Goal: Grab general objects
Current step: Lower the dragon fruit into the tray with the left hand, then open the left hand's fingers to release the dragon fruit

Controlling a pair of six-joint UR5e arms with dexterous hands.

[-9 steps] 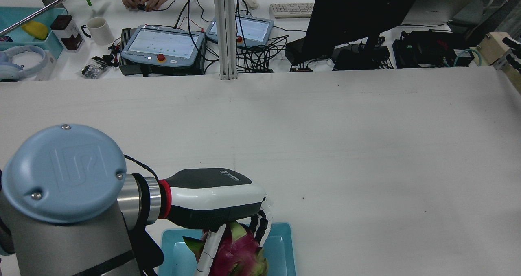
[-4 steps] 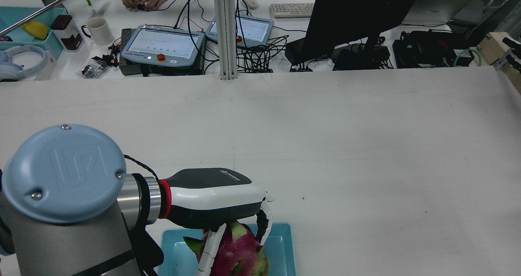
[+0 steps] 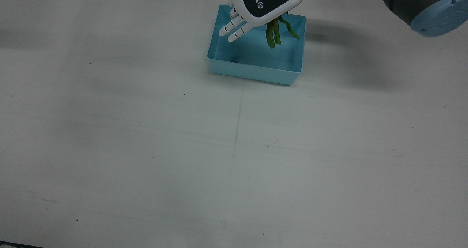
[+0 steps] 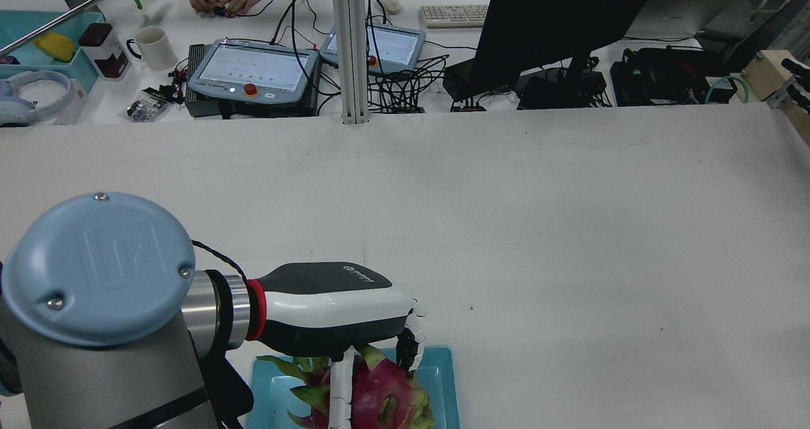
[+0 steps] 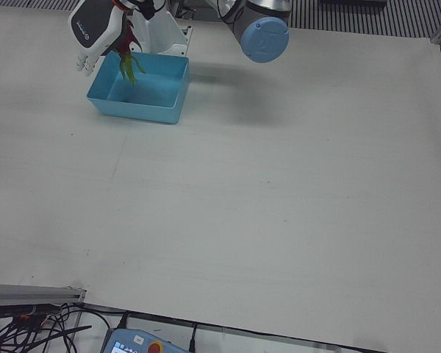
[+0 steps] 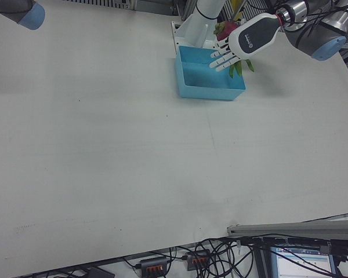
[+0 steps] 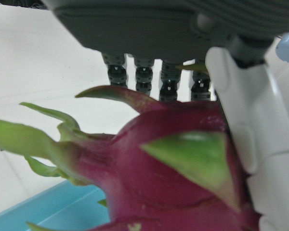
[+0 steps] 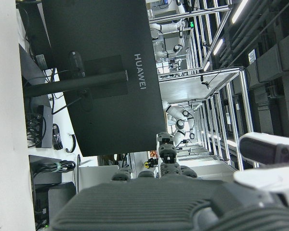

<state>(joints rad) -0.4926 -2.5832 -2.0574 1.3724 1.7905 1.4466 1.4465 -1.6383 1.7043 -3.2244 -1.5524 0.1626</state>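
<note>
Left robot hand [image 4: 335, 318] holds dragon fruit [image 4: 380, 397] over bin [image 3: 256, 63].

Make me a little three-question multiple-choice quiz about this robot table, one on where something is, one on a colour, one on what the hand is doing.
1. Where is the dragon fruit?
A. Over the blue bin, under the left hand
B. On bare table at the middle
C. On the far desk by the mug

2. What colour is the bin?
A. Red
B. Light blue
C. Black

3. What is the left hand doing?
A. Lying flat on the table, holding nothing
B. Pointing up, away from the fruit
C. Gripping the dragon fruit with its fingers around it

Answers:
1 A: the rear view shows the fruit directly below the hand, with the bin beneath it.
2 B: the front view shows light blue walls and floor.
3 C: the left hand view shows fingers closed against the pink skin.
</note>
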